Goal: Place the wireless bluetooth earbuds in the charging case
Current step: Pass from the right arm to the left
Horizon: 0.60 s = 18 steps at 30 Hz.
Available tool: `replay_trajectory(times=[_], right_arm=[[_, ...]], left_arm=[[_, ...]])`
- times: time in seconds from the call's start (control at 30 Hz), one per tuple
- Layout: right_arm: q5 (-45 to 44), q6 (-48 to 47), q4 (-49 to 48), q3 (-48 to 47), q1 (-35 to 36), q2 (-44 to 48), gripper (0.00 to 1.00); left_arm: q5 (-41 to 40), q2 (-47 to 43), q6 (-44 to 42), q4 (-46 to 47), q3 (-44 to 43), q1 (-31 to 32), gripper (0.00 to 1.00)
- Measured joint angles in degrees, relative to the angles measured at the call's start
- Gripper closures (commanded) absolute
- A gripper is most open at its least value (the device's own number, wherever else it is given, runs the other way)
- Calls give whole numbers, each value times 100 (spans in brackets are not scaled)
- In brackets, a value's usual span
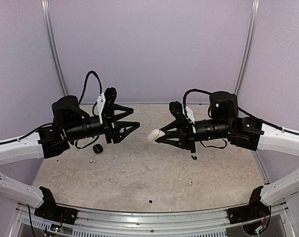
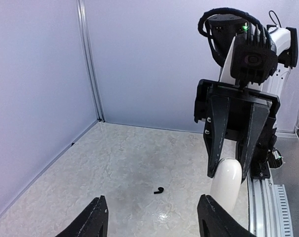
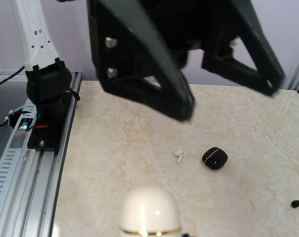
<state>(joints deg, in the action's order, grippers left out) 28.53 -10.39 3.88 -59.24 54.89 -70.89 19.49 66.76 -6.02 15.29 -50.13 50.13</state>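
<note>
My right gripper [image 1: 162, 134] is shut on a white charging case [image 1: 153, 135], held above the table with its rounded end towards the left arm. The case also shows in the right wrist view [image 3: 149, 210] and in the left wrist view [image 2: 227, 180]. My left gripper [image 1: 133, 121] is open and empty, facing the case with a gap between; its fingertips [image 2: 97, 217] show low in its own view. A white earbud [image 3: 178, 156] lies beside a black case [image 3: 214, 158]. A second white earbud [image 1: 190, 182] lies front right. A black earbud [image 2: 159, 190] lies under the right gripper; another black earbud [image 3: 296, 203] lies further back.
The black case [image 1: 97, 148] and the white earbud [image 1: 92, 160] lie below the left arm. A tiny black speck [image 1: 150, 201] lies near the front rail [image 1: 149, 217]. Lilac walls close the back and both sides.
</note>
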Motion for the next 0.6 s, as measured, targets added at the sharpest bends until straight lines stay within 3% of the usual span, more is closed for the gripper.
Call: replay_trajectory(times=[0.03,0.07,0.2,0.33,0.5,0.6], right_arm=[[26,66,-76,52,-44,22,100],[46,129,-140,103,-92,46,100],[175,501,-647,358,-323,201,100],[365,743,-1058,450,-376,256,100],[688,881,-1368,450,-380,249,100],[796,909,-1425,450,-380,245,100]], left_arm=[[-59,-61,39,90,96,-33,6],[-129,-136,57,160,186,-57,2],[-295,-638,275,734,691,-109,1],[96,-807,245,800,761,-31,12],[621,-330,35,573,339,195,33],[839,-48,-46,411,149,240,36]])
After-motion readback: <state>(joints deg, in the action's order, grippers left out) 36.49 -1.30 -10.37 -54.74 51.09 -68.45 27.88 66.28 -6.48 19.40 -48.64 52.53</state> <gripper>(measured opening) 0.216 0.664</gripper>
